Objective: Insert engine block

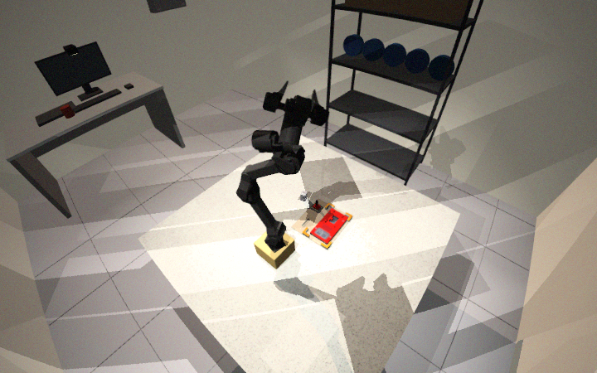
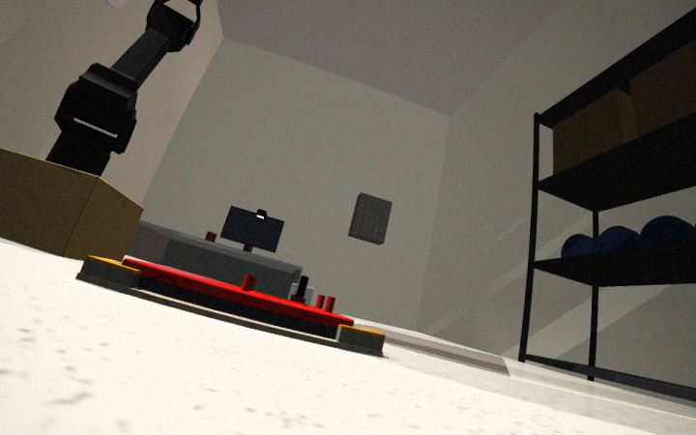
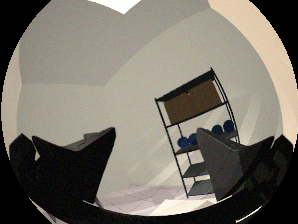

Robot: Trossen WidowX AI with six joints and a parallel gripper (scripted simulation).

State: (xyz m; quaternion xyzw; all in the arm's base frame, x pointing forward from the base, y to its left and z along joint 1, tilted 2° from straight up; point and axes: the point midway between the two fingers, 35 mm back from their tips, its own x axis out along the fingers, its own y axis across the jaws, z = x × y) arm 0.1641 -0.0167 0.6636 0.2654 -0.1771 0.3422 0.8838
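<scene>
On the left of the top view a grey desk (image 1: 105,108) carries a dark monitor (image 1: 74,68) and a keyboard (image 1: 80,105). Further right, the black arm (image 1: 264,185) rises from a tan base block (image 1: 275,253) standing on the pale speckled table top (image 1: 254,288). It folds upward, and its gripper (image 1: 297,94) is held high, well apart from the parts below, with both fingers spread wide and nothing between them; the wrist view shows one dark finger (image 3: 80,163) at the left and the other at the right, with only the room in the gap. Just right of the base block lies the red car body (image 1: 329,225), a flat rectangular shell with grey recesses, framed by orange-topped corner blocks (image 1: 347,215). At its far edge, toward the shelf, a small dark piece with a red spot (image 1: 315,204) stands upright; it is too small to tell whether this is the engine block. Farthest right, a black shelf unit (image 1: 398,92) holds a row of blue balls (image 1: 393,55).
</scene>
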